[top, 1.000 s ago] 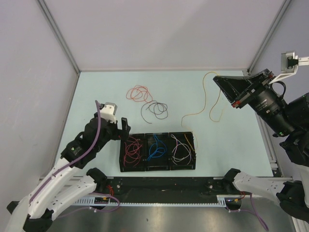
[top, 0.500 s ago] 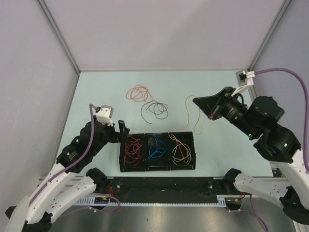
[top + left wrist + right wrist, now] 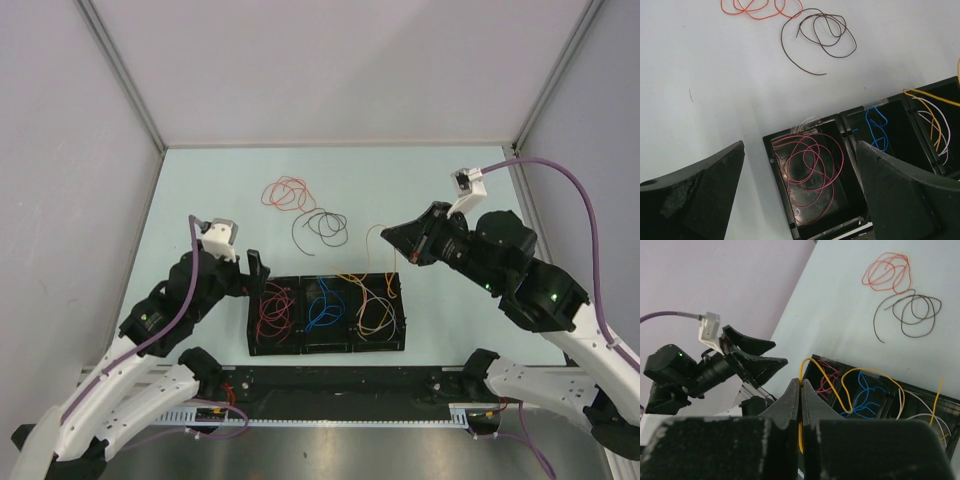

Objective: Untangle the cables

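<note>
Your tray (image 3: 325,350) sits near-centre on the table (image 3: 200,190), 3 compartments in a row, holding the left cable (image 3: 272,310), middle cable (image 3: 323,305) and right cable (image 3: 378,318) in turn. Behind it, the far cable (image 3: 287,193) lies behind and left of the near cable (image 3: 322,226). Your left gripper (image 3: 252,268) is just left of the tray; your right gripper (image 3: 400,245) hangs behind its right end, the trailing cable (image 3: 867,370) draping over the middle and right compartments.

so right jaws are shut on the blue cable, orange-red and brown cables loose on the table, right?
Not blue: the right gripper is shut on the yellow cable, per the right wrist view; the blue cable lies in the tray. Orange-red cable and brown cable do lie loose on the table.
</note>
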`<state>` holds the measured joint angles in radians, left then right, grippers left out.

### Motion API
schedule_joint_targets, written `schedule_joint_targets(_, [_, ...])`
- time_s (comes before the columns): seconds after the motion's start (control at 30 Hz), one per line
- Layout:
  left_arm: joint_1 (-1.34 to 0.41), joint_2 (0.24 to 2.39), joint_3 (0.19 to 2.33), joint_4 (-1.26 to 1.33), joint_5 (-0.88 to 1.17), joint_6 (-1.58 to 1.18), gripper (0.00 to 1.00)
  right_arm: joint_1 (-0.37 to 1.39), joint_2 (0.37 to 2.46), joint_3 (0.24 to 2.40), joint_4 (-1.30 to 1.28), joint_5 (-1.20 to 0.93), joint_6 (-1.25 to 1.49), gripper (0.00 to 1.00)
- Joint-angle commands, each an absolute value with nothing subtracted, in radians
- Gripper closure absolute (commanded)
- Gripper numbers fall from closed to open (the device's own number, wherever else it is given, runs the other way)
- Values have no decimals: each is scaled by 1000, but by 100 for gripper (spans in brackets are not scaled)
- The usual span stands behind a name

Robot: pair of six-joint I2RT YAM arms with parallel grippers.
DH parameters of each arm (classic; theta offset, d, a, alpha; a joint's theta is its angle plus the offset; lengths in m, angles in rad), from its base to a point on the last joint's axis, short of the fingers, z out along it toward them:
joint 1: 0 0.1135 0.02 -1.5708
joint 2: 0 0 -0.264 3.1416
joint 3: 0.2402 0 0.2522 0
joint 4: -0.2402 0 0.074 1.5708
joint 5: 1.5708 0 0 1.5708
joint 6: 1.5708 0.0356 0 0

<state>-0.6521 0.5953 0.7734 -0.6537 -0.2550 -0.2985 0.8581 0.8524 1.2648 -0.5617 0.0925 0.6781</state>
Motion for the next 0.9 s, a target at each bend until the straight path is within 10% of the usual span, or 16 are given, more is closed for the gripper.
schedule_joint_targets(0.0, [-655, 584, 762, -630, -249, -308, 2, 873, 786, 1244, -560, 150, 715, 100])
schedule_joint_targets(0.3, [-657, 607, 776, -612, -189, -305, 5, 879, 655, 1158, -663, 86, 796, 100])
schedule_joint_targets(0.87, [-787, 1058, 870, -218, 26, -554, 70, 882, 626, 1118, -614, 0, 808, 100])
